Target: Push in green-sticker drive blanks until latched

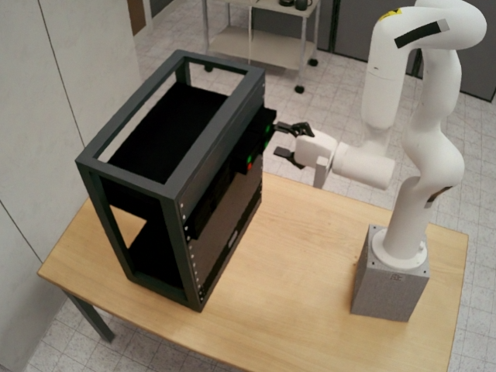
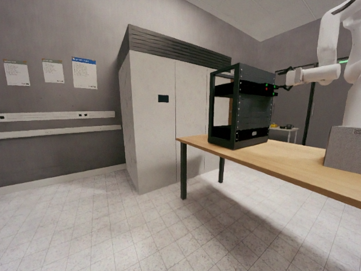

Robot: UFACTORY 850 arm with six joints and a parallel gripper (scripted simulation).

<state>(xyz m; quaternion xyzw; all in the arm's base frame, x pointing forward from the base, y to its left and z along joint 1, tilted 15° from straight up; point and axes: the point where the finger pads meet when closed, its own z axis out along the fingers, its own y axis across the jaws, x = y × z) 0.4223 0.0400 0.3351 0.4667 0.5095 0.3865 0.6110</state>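
The dark grey rack (image 1: pixel 176 176) stands upright on the left half of the wooden table; it also shows in the exterior view (image 2: pixel 241 106). Black drive blanks stick out of its upper front. The blank that sticks out most (image 1: pixel 264 129) carries green stickers (image 2: pixel 273 86). Beside it, lower blanks show a green sticker (image 1: pixel 249 159) and a red sticker (image 1: pixel 249 166). My gripper (image 1: pixel 280 139) is open and empty, level with the top blanks, its fingertips right at the face of the protruding green-sticker blank. I cannot tell whether they touch. The gripper also shows in the exterior view (image 2: pixel 281 84).
My grey base block (image 1: pixel 388 276) stands on the table's right side. A white cabinet (image 2: pixel 172 116) stands behind the rack, close to the table's left edge. A wheeled cart (image 1: pixel 264 36) stands on the floor beyond the table.
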